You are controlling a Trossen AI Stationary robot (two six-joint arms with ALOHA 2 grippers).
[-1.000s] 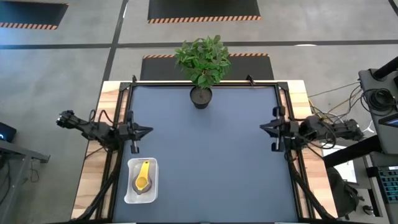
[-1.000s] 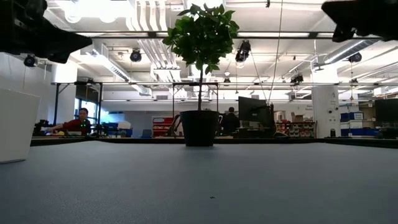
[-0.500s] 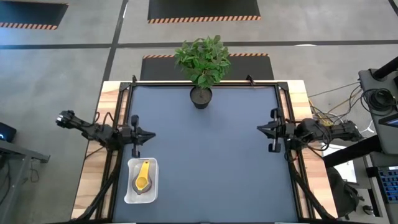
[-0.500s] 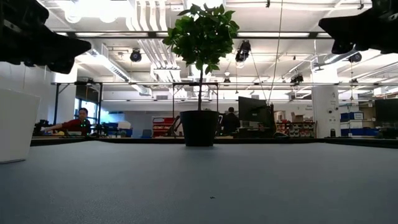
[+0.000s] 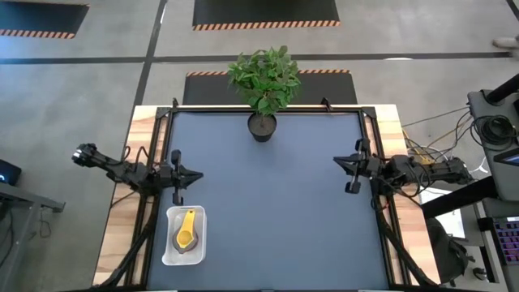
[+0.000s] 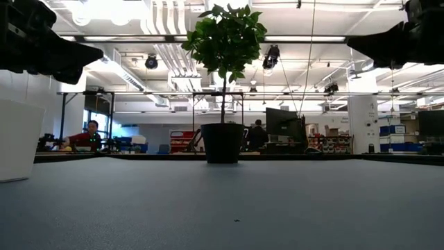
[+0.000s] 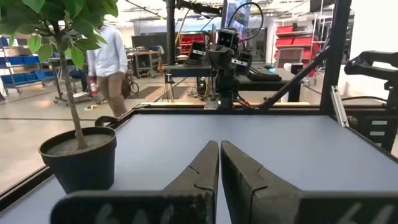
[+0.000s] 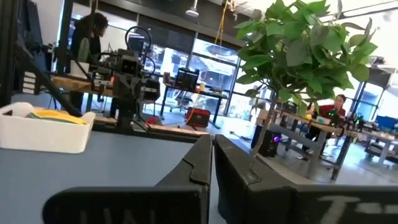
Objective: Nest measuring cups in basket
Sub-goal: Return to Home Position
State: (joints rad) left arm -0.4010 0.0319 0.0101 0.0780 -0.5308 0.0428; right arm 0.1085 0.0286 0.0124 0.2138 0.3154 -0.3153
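The white basket (image 5: 170, 243) sits near the table's near-left corner, and it also shows in the right wrist view (image 8: 43, 135) and at the low view's left edge (image 6: 14, 139). A yellow measuring cup (image 5: 186, 229) lies on top of a darker one inside it; the other cups are hidden. My left gripper (image 5: 199, 174) (image 7: 219, 144) hangs shut above the table, just beyond the basket's far edge. My right gripper (image 5: 336, 161) (image 8: 211, 138) is shut too, raised over the table's right side and pointing left.
A black plant pot (image 5: 262, 126) with a leafy plant stands at the middle of the far edge. Dark mat (image 5: 268, 211) stretches bare between the two arms. A black frame rail (image 5: 263, 109) borders the table. People show in the room beyond.
My left gripper has shifted a little toward the near edge and sunk slightly, staying shut. My right gripper has crept toward the table's left and then toward the far edge. The basket and cups have not moved.
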